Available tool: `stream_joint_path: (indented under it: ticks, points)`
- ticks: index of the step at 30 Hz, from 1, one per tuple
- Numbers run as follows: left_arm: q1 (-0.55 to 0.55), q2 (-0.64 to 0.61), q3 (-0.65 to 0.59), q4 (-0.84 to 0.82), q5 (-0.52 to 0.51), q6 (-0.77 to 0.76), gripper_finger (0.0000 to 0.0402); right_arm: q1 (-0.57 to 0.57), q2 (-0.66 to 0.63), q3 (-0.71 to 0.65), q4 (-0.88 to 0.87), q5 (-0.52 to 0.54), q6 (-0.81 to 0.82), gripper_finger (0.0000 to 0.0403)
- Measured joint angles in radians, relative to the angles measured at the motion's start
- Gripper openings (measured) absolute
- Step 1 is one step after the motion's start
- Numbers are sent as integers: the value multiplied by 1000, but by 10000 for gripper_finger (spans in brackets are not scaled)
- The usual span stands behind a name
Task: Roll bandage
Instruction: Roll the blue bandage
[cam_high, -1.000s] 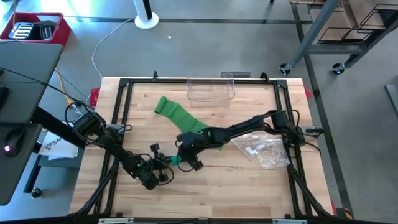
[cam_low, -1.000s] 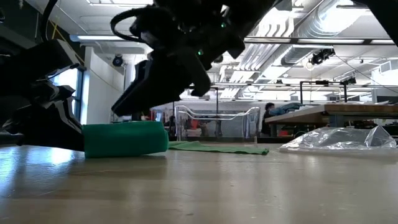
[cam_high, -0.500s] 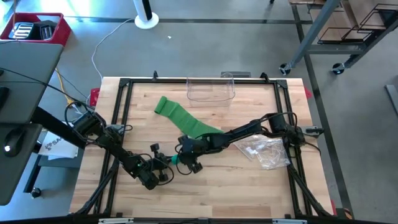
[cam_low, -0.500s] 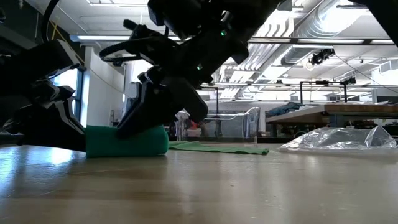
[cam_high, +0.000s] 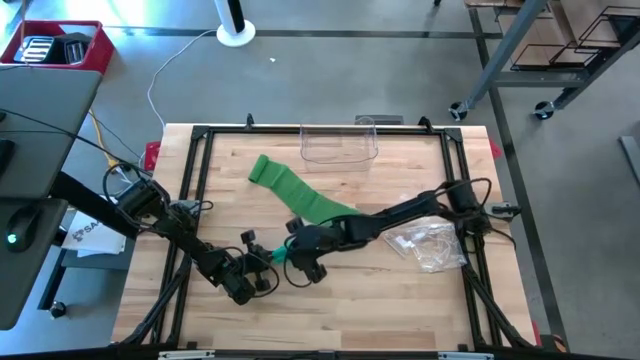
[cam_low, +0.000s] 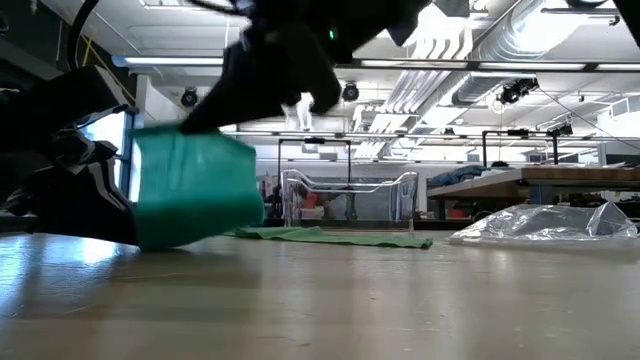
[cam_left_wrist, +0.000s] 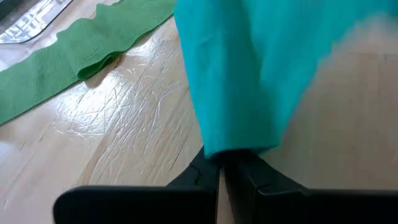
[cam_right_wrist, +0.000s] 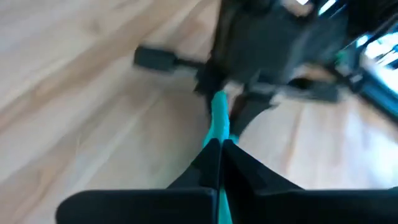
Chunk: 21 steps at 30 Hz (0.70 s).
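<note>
The green bandage's loose strip (cam_high: 290, 190) lies flat on the wooden table, running from the far left toward the middle. Its near, teal-looking part (cam_low: 190, 190) stands up off the table between my two grippers. My left gripper (cam_left_wrist: 221, 163) is shut on it from the left. My right gripper (cam_right_wrist: 219, 144) is shut on it from above, a little right of the left one (cam_high: 268, 260). In the high view the two grippers nearly meet near the table's middle front. My left gripper pinches the bandage's raised part at its lower edge (cam_left_wrist: 231, 146) between its two fingers, coming nearly level from the table's left. The cloth stands up in front of the fingers; how many layers, I cannot tell. My right gripper pinches the upper edge (cam_right_wrist: 217, 121) of the raised part between its two fingers, slanting down from the right. The cloth hangs below it as a tilted sheet (cam_low: 195, 200), its lower end at the table by the left gripper.
A clear plastic container (cam_high: 339, 143) stands at the table's far edge. A crinkled clear plastic bag (cam_high: 425, 243) lies at the right. Black frame rails (cam_high: 195, 180) run along the table's sides. Bare wood lies along the near edge.
My right gripper has come down toward the near left onto the bandage roll lying by my left gripper, taken hold of it and risen. The rolled part, which lay flat on the table, now stands tall and tilted. The loose strip has stayed on the table.
</note>
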Motion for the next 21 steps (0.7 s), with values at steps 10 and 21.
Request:
stream_joint_path:
  ticks: [10, 21]
  points:
    - [0, 2, -1, 34, -5, 49, 2, -65, 8, 0, 38, -41, 68, 1]
    - [23, 4, 25, 56, 11, 117, 1, -89, 89, 0, 115, -164, 79, 1]
